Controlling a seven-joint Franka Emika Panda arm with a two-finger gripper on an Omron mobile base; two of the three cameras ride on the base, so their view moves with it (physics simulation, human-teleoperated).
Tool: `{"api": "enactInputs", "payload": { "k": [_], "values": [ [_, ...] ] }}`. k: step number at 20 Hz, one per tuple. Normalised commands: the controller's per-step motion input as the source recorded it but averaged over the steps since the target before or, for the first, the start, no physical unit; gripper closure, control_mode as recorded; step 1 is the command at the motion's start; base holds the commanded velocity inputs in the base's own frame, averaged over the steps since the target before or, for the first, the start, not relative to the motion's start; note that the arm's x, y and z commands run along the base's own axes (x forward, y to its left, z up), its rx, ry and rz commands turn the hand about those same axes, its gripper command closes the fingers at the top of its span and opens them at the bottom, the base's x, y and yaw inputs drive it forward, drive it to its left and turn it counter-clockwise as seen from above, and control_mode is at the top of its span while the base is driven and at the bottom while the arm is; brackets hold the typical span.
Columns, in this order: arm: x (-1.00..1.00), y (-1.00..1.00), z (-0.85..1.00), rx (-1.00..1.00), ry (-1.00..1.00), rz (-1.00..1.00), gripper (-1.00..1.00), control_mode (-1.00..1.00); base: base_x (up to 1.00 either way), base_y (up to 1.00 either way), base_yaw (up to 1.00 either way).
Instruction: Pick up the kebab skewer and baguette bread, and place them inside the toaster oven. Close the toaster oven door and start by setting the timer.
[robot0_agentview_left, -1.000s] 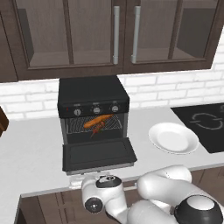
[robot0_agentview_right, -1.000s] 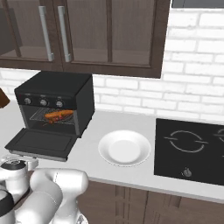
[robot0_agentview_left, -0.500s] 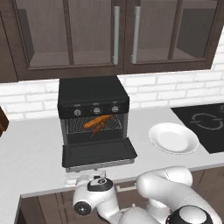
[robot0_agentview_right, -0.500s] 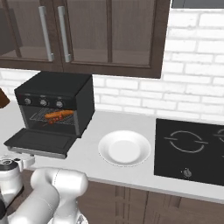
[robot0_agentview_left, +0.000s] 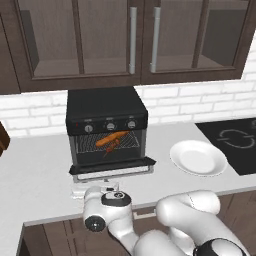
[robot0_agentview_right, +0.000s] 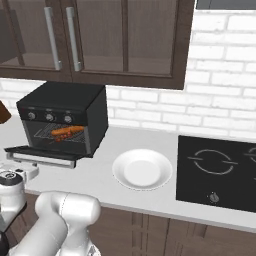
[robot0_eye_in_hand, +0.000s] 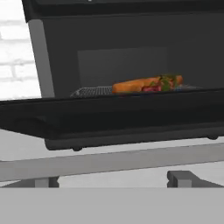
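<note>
The black toaster oven (robot0_agentview_left: 105, 107) (robot0_agentview_right: 65, 100) stands on the counter. Its door (robot0_agentview_left: 112, 167) (robot0_agentview_right: 40, 152) (robot0_eye_in_hand: 113, 118) is partly raised, tilted up above level. On the wire rack inside lie the orange-brown baguette bread (robot0_agentview_left: 111, 139) (robot0_agentview_right: 67, 131) (robot0_eye_in_hand: 135, 85) and the kebab skewer (robot0_agentview_left: 108, 148) (robot0_eye_in_hand: 165, 82), side by side. My gripper (robot0_agentview_left: 97, 189) (robot0_agentview_right: 22, 169) (robot0_eye_in_hand: 116, 180) is open and holds nothing. It sits low at the counter's front, just under the door's front edge. Both fingertips (robot0_eye_in_hand: 183, 177) rise below the door's grey handle bar (robot0_eye_in_hand: 109, 162).
A white plate (robot0_agentview_left: 198, 157) (robot0_agentview_right: 142, 169) lies on the counter right of the oven. A black cooktop (robot0_agentview_left: 235, 142) (robot0_agentview_right: 220, 167) is farther right. Glass-front wall cabinets (robot0_agentview_left: 135, 40) hang above. Three knobs (robot0_agentview_left: 110, 126) line the oven's panel.
My hand has risen slightly in front of the oven. The door's front edge has come up a little from its flat position.
</note>
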Motion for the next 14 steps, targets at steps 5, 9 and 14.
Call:
{"api": "enactInputs", "payload": {
  "k": [5, 9, 14],
  "values": [
    [0.41, -0.09, 0.62, 0.10, 0.00, 0.00, -1.00, -1.00, 0.00, 0.00, 0.00],
    [0.46, -0.05, 0.50, 0.09, 0.00, 0.00, -1.00, -1.00, 0.00, 0.00, 0.00],
    [0.49, -0.05, 0.37, 0.08, 0.00, 0.00, -1.00, -1.00, 0.00, 0.00, 0.00]
  ]
}}
